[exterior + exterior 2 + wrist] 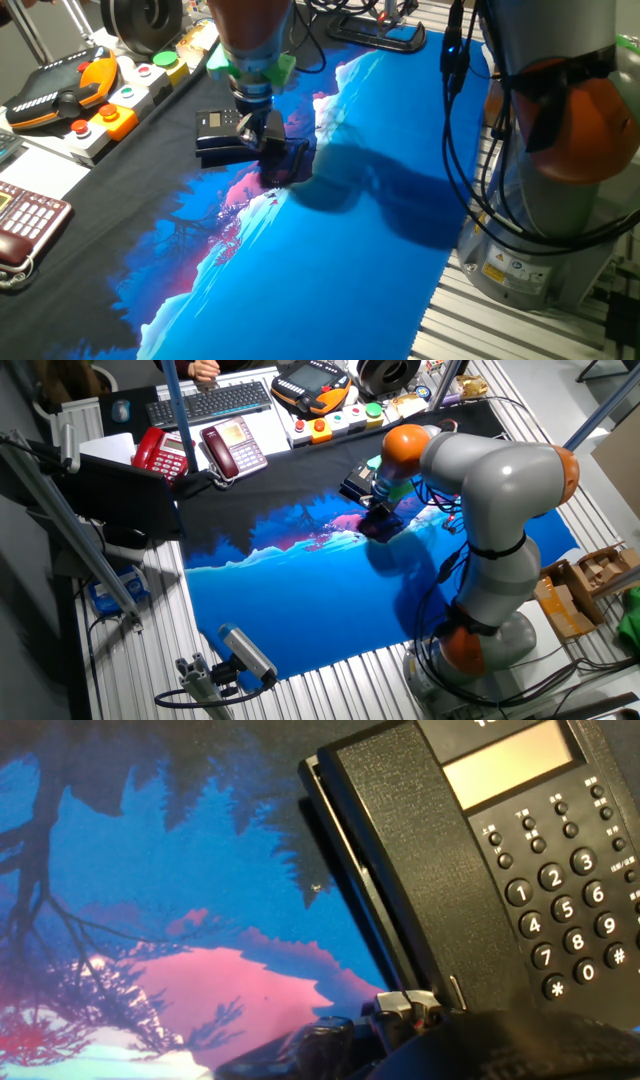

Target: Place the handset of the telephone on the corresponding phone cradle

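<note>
The black telephone [218,128] lies on the dark end of the mat, also in the other fixed view [355,488]. The hand view shows its display and grey-numbered keypad [560,920] at the right. The phone cradle [368,910] is the long recessed strip along the base's left side, and it holds nothing. My gripper [265,140] hangs just right of the base, shut on the black handset, which it holds low over the mat. The handset fills the hand view's bottom edge as a blurred dark mass [520,1045]. The cord is not clear.
An orange-and-black controller [60,90] and a button box [120,100] lie at the far left. A dark red and cream keypad phone [25,220] sits at the left edge. The blue picture mat [330,260] covers the table. The arm's base [560,150] stands at the right.
</note>
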